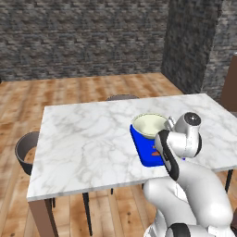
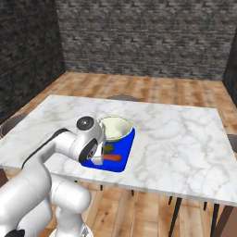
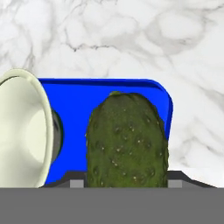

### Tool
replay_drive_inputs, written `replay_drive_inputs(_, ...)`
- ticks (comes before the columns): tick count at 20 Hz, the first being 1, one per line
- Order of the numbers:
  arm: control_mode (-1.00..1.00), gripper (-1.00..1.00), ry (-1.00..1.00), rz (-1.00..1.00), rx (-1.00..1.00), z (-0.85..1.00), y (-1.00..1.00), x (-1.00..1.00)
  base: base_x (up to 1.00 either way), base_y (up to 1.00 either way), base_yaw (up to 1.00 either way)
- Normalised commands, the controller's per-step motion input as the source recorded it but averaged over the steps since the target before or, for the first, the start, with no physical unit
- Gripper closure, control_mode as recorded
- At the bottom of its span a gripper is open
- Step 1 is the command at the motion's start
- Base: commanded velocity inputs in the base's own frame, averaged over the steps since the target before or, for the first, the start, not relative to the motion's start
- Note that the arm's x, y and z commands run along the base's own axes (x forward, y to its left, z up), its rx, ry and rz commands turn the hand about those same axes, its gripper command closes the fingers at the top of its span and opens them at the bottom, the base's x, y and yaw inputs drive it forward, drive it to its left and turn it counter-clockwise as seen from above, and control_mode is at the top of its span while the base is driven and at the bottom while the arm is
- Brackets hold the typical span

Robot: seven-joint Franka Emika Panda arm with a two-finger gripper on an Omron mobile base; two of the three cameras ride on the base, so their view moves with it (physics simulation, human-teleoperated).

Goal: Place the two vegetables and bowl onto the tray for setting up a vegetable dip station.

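Cucumber (image 3: 127, 140) sits clamped between the fingers above the blue tray (image 3: 78, 105), with the carrot (image 2: 112, 158) lying on the tray near the counter (image 2: 176, 139) edge. Released from here, it could roll into the carrot. Beyond, the bowl (image 2: 115, 127) crowds the tray's far end, leaving little room

The blue tray (image 1: 147, 155) lies on the white marble table (image 1: 88, 139), near its front edge. The cream bowl (image 1: 149, 125) sits on the tray's far end. A sliver of orange carrot (image 1: 155, 152) shows on the tray beside the robot's arm (image 1: 178, 143).
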Motion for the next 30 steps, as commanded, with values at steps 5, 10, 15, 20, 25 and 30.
replay_drive_inputs(5,-1.00,1.00,0.00,-0.03,-0.04,-0.32,0.00,0.00,0.00,0.00,0.00)
replay_drive_inputs(10,-1.00,1.00,0.00,0.00,0.00,-0.09,0.00,0.00,0.00,0.00,0.00)
replay_drive_inputs(15,-1.00,-1.00,0.00,0.00,0.00,-0.08,0.00,0.00,0.00,0.00,0.00)
replay_drive_inputs(20,-1.00,-1.00,0.00,0.00,0.00,-0.06,0.00,0.00,0.00,0.00,0.00)
replay_drive_inputs(25,-1.00,-1.00,0.00,0.00,0.00,-0.01,0.00,0.00,0.00,0.00,0.00)
replay_drive_inputs(30,-1.00,-1.00,0.00,0.00,0.00,-0.01,0.00,0.00,0.00,0.00,0.00)
